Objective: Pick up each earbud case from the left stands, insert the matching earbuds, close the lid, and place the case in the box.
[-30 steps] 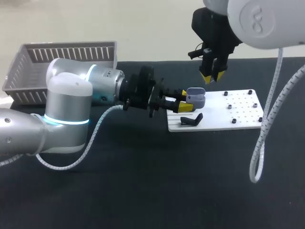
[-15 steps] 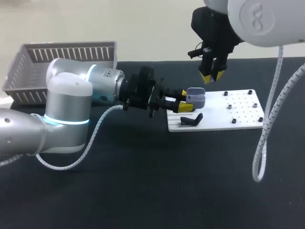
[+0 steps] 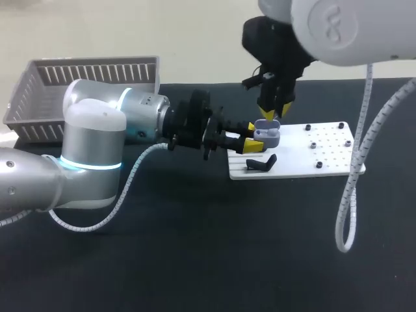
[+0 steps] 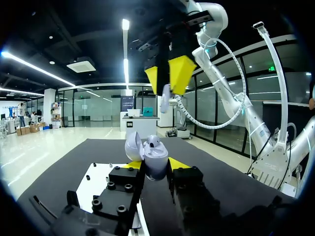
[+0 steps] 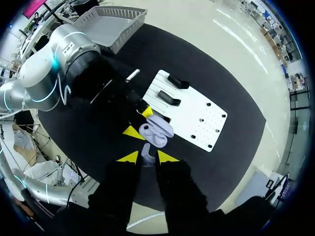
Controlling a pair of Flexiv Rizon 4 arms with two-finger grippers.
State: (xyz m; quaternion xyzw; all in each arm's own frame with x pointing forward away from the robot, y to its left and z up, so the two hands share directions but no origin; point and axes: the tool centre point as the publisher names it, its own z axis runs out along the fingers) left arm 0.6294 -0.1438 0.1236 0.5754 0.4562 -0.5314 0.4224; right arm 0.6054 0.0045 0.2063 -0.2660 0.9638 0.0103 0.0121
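The left hand (image 3: 250, 136) is clamped on the open earbud case (image 3: 268, 132). Directly above the case, the right hand (image 3: 268, 116) pinches an earbud (image 5: 147, 154).

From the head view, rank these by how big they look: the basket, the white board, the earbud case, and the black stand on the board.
1. basket, largest even though it is partly hidden
2. white board
3. earbud case and black stand: they look about alike, and the case is held raised, so I would not rank them.
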